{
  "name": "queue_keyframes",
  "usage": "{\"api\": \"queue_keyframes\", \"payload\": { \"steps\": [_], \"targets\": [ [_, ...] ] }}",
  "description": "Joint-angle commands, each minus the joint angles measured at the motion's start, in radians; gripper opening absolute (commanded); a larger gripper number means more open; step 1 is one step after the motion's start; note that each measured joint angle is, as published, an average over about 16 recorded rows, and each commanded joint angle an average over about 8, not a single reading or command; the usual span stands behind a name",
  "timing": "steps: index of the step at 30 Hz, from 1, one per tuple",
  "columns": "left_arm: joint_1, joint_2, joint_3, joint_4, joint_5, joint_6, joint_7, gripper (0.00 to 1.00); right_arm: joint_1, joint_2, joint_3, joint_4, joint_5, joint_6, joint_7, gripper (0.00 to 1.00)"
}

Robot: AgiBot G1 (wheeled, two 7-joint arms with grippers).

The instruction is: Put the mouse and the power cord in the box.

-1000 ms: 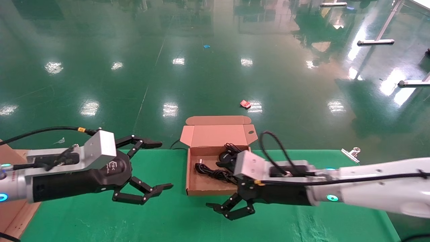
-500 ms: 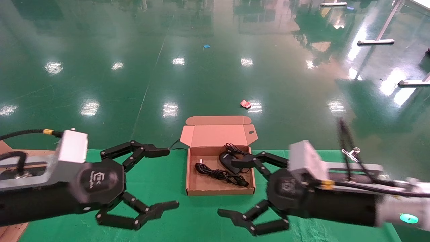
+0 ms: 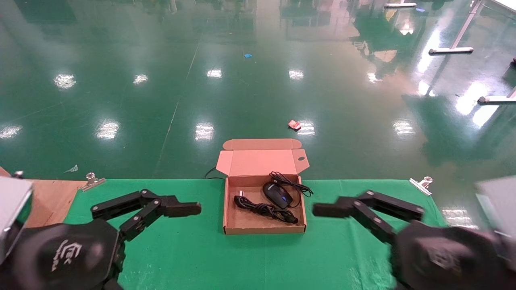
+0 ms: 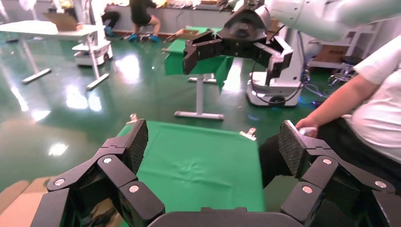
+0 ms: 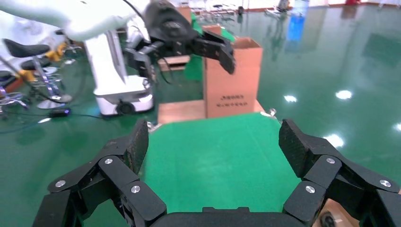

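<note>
Two items: mouse (image 3: pixel 277 194) and cord (image 3: pixel 264 209) both lie inside the box (image 3: pixel 264 230), the mouse at the far side, the cord nearer the front wall.
Box: sits open between the two hands, ahead of both, lid (image 3: pixel 262 162) tilted up at the back; its place midway likely lets either arm reach it.
Left hand (image 3: pixel 169 209): released, fingers spread wide and empty, raised over the counter (image 3: pixel 209 257), the box off to its right and apart from it.
Right hand (image 3: pixel 336 209): also released and empty, the box off to its left, apart from it.
Why so: with both things in, I judge the packing done and the arms pulled clear so the lid can swing.
Hard to see: each hand's lower finger is cut off in the head view; the mouse wire (image 3: pixel 292 183) spills over the right wall, and its end is hidden; each wrist view shows only part of the box.
Edges: clips (image 3: pixel 421 184) pin the green cloth at the corners.
</note>
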Motion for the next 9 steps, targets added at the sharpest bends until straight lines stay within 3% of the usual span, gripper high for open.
{"api": "queue_keyframes", "payload": {
  "steps": [1,9],
  "targets": [
    [0.015,-0.004,-0.025,-0.016,-0.01,0.016,-0.015,1.0,-0.021,0.024,0.035,0.021,0.027,-0.026,0.012,1.0],
    [0.018,-0.004,-0.031,-0.018,-0.013,0.02,-0.016,1.0,-0.029,0.031,0.046,0.028,0.037,-0.035,0.014,1.0]
  ]
}}
